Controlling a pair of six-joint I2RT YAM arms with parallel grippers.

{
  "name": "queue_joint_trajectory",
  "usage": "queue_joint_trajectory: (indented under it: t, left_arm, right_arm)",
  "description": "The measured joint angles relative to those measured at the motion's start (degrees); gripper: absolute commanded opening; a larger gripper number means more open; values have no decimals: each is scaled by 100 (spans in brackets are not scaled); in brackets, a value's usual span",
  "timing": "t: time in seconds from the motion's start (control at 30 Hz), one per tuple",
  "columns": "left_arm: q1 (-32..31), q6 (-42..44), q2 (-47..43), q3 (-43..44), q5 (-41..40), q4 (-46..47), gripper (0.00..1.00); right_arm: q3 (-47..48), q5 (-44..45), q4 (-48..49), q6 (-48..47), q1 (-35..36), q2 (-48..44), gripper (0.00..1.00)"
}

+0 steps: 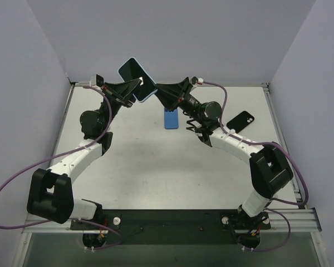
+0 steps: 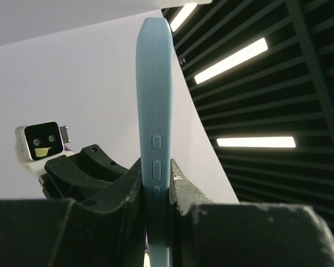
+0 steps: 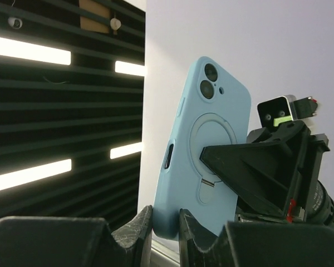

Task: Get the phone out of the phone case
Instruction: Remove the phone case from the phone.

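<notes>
While both arms hold it up off the table [image 1: 156, 167], the phone [image 1: 134, 71] sits inside its phone case [image 3: 211, 139], so from where I stand the job has got no further than the lift. The dark screen shows framed by the pale blue rim, and the lenses fill the cut-out on the back. The left gripper [image 2: 156, 206] is closed narrow on the case, its fingers pressing front and back near the side buttons, and the long body of the case rises above it. The right gripper [image 3: 166, 222] pinches a corner at the end away from the lenses, jaws nearly together with the phone and case between them. The left gripper's black fingers lie just beside it, across the ring on the case's back. What is left, I judge, is the whole of the separating: part of the rim has to be peeled back and the phone pushed or drawn free, which probably wants one gripper shifted to the lip alone. The two grips sit close together, so there is little room between them for a new hold, whereas above both grippers the case's far end and long edges stand free. On the table beneath the right gripper lies a flat blue item [image 1: 171, 118], and out past its wrist a black one [image 1: 240, 122]. Both are well apart from the held case, and the walls stand back on either side.
</notes>
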Motion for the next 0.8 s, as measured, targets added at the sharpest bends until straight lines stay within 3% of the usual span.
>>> queue_joint_trajectory:
  t: [0.4,0.8]
  left_arm:
    - [-164,-219,-76,114,-852,-2,0]
    - [-291,-210,-236,256,-984,-90,0]
  right_arm:
    - [678,487,376,216,175,533,0]
    - [726,693,863,387,299,651,0]
